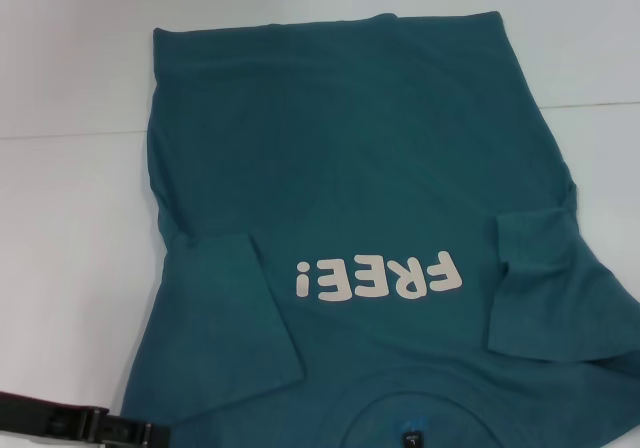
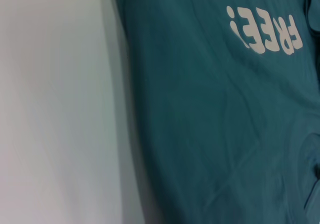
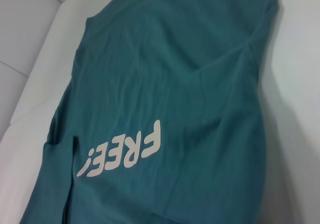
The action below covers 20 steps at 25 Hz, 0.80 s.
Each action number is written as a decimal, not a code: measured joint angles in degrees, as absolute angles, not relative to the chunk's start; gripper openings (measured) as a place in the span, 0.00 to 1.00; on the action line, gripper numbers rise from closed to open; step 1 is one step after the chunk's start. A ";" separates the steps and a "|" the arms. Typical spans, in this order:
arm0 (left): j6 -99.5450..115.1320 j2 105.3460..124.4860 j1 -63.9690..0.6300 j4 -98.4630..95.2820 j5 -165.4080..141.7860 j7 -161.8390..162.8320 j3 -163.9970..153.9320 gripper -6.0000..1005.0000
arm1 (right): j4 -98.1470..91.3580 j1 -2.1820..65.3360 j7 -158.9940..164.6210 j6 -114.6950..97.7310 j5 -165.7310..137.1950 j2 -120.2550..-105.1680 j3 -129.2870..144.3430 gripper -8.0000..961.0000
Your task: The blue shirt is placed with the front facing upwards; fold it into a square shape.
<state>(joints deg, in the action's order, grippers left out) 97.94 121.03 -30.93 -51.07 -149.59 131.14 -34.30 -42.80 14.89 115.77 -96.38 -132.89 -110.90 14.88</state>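
Fingers unreadable on left gripper (image 1: pixel 110 430), low beside blue shirt (image 1: pixel 350 168) lying front-up, sleeves folded inward.

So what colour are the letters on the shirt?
Off-white, on the blue shirt; clearest in the head view.

Black tool (image 1: pixel 85 426) (dark-red edge)

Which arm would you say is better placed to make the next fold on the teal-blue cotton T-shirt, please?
Probably the left. The left gripper shows at the near left corner, beside the teal-blue cotton T-shirt and its folded-in left sleeve. The right gripper is out of the head view.
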 joint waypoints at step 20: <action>97.96 120.83 -33.41 -51.40 -149.72 131.65 -36.24 0.70 | -42.72 14.94 115.84 -96.34 -132.89 -110.90 14.85 0.05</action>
<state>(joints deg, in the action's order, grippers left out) 97.96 120.83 -33.41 -51.40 -149.72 131.65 -36.24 -42.72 14.94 115.84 -96.34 -132.89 -110.90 14.85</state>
